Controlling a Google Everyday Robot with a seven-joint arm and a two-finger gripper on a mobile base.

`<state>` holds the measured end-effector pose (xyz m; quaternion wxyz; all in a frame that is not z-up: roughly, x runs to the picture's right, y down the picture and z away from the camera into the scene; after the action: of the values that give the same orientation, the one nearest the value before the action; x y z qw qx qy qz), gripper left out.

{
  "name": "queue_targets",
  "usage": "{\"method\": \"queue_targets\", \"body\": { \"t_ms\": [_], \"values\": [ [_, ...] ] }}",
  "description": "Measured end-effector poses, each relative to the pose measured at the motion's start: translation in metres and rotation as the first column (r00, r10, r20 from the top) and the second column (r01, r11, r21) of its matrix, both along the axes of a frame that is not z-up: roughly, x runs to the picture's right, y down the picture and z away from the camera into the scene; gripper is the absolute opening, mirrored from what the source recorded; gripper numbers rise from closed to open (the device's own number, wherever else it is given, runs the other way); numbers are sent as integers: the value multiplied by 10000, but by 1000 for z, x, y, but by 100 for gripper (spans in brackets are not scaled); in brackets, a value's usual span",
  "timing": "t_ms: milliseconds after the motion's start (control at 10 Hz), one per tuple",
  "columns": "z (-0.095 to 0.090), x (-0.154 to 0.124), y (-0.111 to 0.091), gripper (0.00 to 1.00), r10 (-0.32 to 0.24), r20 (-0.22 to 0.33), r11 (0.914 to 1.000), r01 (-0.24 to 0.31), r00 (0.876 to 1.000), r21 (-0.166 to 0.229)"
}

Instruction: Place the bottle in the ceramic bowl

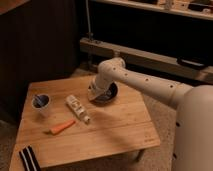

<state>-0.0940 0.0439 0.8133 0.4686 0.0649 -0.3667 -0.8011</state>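
Wooden table bears 1 pale cup, 1 orange carrot, 1 striped object at front-left.

Low wooden table near centre — dim warm light. Dark wall panel far left. Long rail far right. Speckled floor. Gripper low over table's far side.
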Motion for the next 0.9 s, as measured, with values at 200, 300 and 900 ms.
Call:
{"method": "queue_targets", "body": {
  "t_ms": [200, 300, 900],
  "values": [
    [-9, -34, 25, 23, -609, 667, 9976, 630, 9959, -300],
    [-9, -44, 36, 29, -757, 894, 9954, 805, 9931, -515],
    [-2, -56, 60, 80, -1347, 769, 9840, 1425, 9879, -1069]
  ]
}}
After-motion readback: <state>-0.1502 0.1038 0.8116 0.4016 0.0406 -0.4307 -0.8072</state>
